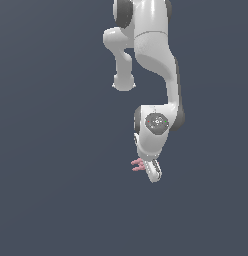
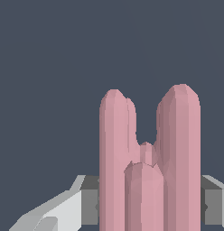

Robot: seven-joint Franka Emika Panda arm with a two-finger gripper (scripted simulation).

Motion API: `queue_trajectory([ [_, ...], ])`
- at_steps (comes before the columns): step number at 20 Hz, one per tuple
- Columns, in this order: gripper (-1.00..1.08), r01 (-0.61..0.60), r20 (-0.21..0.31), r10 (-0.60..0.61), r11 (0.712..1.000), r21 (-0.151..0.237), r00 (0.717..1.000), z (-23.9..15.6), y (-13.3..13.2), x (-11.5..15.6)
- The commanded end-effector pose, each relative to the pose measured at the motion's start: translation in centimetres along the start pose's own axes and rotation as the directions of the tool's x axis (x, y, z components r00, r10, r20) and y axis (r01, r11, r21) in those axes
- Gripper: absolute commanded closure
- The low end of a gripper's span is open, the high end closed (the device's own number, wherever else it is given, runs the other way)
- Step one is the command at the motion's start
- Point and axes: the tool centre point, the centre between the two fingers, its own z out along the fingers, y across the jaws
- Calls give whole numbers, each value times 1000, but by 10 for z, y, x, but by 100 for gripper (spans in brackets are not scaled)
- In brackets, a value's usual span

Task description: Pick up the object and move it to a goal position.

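No text, label, brand, number or sign can be read in either view. The only marking is a round grey disc (image 1: 157,121) on the arm's wrist joint in the exterior view, speckled with tiny dots, a few reddish or greenish, too small to make out as letters or figures. The white arm (image 1: 155,50) shells are plain. The pink object (image 2: 150,167) in the wrist view has a smooth, unmarked surface, and the grey and white claw (image 2: 150,205) parts beside it bear no print. The dark blue-grey background is blank in both views.
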Motion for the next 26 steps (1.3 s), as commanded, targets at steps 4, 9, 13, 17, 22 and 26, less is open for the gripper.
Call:
queue_trajectory([
  [4, 108, 0, 1, 0, 1000, 1, 1000, -20, 10, -2],
  [9, 108, 0, 2, 0, 1000, 1, 1000, -50, 26, -5],
  [13, 108, 0, 2, 0, 1000, 1, 1000, -82, 42, -9],
  [17, 108, 0, 2, 0, 1000, 1, 1000, -115, 59, -12],
  [22, 108, 0, 2, 0, 1000, 1, 1000, -154, 77, -16],
  [26, 108, 0, 2, 0, 1000, 1, 1000, -179, 89, -18],
])
